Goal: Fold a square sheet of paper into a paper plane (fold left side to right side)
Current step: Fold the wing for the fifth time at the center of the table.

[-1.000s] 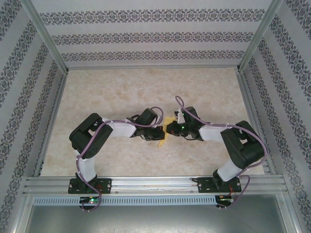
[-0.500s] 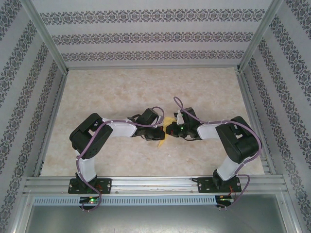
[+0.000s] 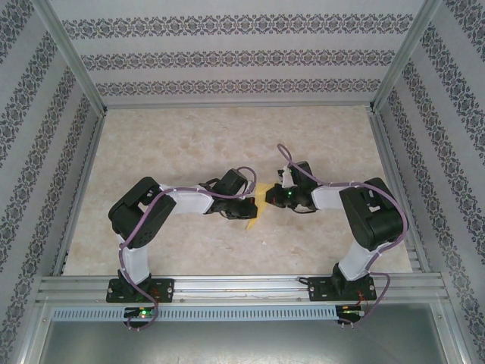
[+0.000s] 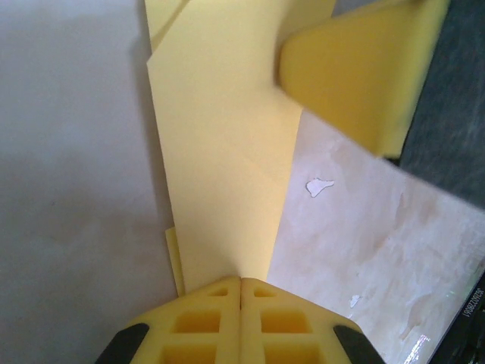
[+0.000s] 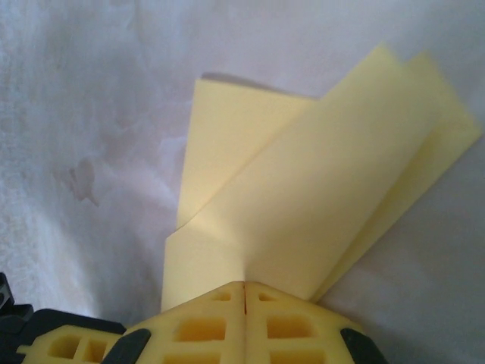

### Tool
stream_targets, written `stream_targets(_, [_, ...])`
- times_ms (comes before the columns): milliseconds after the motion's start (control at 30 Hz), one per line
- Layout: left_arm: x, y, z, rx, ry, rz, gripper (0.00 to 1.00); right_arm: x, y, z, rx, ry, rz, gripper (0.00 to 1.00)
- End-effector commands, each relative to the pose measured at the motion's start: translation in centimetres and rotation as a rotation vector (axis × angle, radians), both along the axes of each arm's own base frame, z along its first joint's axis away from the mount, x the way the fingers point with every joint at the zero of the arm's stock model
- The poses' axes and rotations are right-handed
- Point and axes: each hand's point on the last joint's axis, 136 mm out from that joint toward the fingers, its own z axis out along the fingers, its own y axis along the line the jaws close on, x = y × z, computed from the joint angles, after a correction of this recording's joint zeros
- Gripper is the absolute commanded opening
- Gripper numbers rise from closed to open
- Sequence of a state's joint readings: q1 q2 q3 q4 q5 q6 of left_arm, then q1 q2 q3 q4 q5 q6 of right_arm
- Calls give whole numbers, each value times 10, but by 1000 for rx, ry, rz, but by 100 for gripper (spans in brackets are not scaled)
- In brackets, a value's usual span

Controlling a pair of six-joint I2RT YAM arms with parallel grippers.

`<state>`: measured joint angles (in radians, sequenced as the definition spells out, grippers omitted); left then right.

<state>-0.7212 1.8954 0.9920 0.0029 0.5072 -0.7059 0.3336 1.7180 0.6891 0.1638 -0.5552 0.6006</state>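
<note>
Both arms meet over the middle of the bench (image 3: 189, 144), pressing on the paper (image 3: 256, 199) beneath them. The left pincer (image 4: 241, 282) is fully shut and presses down on top of it near one narrow end, with its two yellow pads pressed together and the paper running out from beneath them. The right pincer (image 5: 244, 287) is shut just as tightly, its tips sliding along the top of the paper. The paper (image 4: 227, 136) is no longer a flat square. It is a long, narrow, layered strip, and in the right wrist view (image 5: 303, 205) several folded layers fan apart toward the far corner. Over the last second the left arm has stayed put. The right arm has pulled its elbow in toward the middle, and its pincer (image 3: 273, 199) has swung slightly right and toward the far side, away from the left pincer (image 3: 248, 208). The two heads now stand a little further apart over the paper. I take this as the right arm running its closed tips along the paper to press the fold while the left arm anchors it. From the many layers, the folding looks well advanced, though the layers do not yet lie neatly on each other. The paper rests on the bench.
</note>
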Motion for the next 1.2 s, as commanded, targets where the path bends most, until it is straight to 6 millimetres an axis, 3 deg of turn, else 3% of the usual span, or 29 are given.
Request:
stream_targets(0, [-30, 51, -55, 272, 111, 23, 0, 16, -27, -13, -114, -10, -56, 0])
stream_targets(533, [-31, 52, -55, 271, 114, 24, 0, 48, -60, -11, -149, -18, -114, 0])
stream_targets(667, [-31, 52, -55, 270, 111, 27, 0, 51, -53, 14, -94, -63, -100, 0])
stream_targets(833, [-31, 52, -54, 268, 108, 28, 0, 41, -35, 38, -7, -100, -72, 0])
stream_targets(1033, [-31, 53, -53, 269, 104, 31, 0, 35, -7, 34, 27, -98, -33, 0])
stream_targets(1167, [-32, 53, -53, 271, 105, 30, 0, 46, -6, 22, -7, -86, -41, 0])
